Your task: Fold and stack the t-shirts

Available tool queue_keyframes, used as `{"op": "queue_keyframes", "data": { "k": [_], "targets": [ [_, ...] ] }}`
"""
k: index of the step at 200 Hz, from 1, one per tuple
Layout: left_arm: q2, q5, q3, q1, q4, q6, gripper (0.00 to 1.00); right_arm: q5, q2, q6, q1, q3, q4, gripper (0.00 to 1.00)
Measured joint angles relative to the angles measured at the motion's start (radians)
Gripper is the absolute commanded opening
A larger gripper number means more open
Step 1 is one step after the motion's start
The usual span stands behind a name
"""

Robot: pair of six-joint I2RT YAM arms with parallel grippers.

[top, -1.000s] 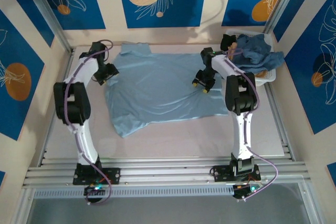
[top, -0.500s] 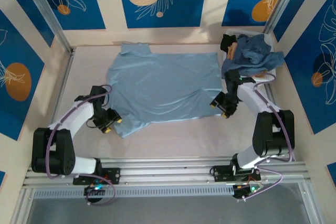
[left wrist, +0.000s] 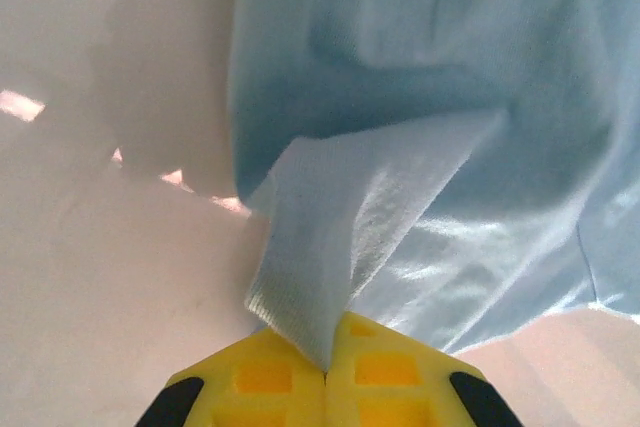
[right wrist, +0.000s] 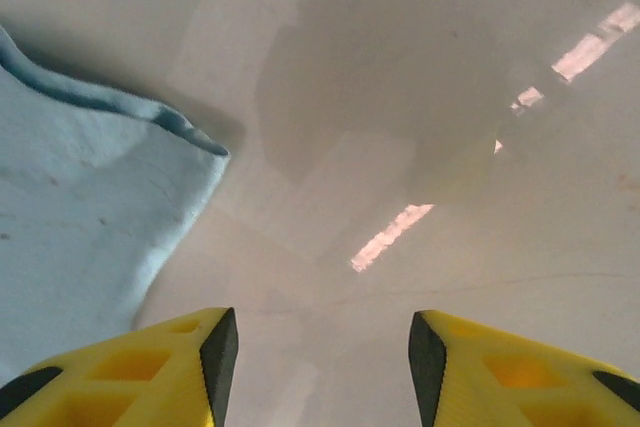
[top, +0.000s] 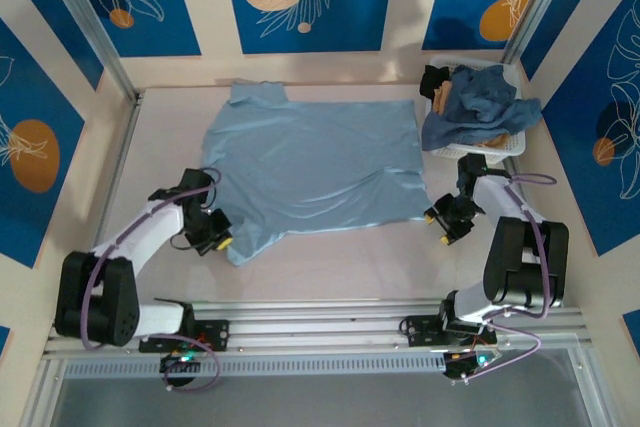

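Bench (top: 330,262): pale sky-blue t-shirt (top: 310,162) lies flat mid-bench, long axis L–R, sleeves at L end, hem twd R, a few wrinkles near R side. Darker blue t-shirt (top: 480,102) sits heaped in white basket (top: 512,147) at far-R corner, draping over its rim. L gripper (left wrist: 325,375) is closed tight, pinching a fold at the pale shirt's near-L corner, cloth drawn up in a peak. R gripper (right wrist: 315,342) is part open w/ nothing in it, over bare bench just beside the shirt's near-R hem corner.
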Motion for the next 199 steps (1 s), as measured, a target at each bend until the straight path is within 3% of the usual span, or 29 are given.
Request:
{"op": "queue_keyframes", "data": {
  "k": [48, 72, 83, 110, 134, 162, 199],
  "targets": [
    [-0.168, 0.022, -0.062, -0.008, -0.101, -0.103, 0.00, -0.033, 0.128, 0.041, -0.002, 0.054, 0.072, 0.37],
    [-0.180, 0.027, -0.082, -0.009, -0.113, -0.135, 0.00, -0.048, 0.174, 0.066, 0.003, 0.059, 0.090, 0.20],
    [-0.184, 0.027, -0.084, -0.009, -0.120, -0.143, 0.00, -0.051, 0.180, 0.079, 0.008, 0.059, 0.088, 0.18],
    [-0.186, 0.027, -0.084, -0.009, -0.124, -0.153, 0.00, -0.037, 0.152, 0.109, 0.027, 0.053, 0.059, 0.31],
    [-0.191, 0.026, -0.084, -0.009, -0.132, -0.153, 0.00, -0.003, 0.015, 0.126, 0.039, 0.010, 0.009, 0.40],
    [-0.201, 0.026, -0.084, -0.009, -0.146, -0.153, 0.00, -0.002, -0.130, 0.134, 0.036, -0.071, -0.020, 0.41],
    [-0.203, 0.025, -0.083, -0.009, -0.156, -0.152, 0.00, -0.030, -0.097, 0.150, 0.035, -0.147, 0.020, 0.41]
  ]
}}
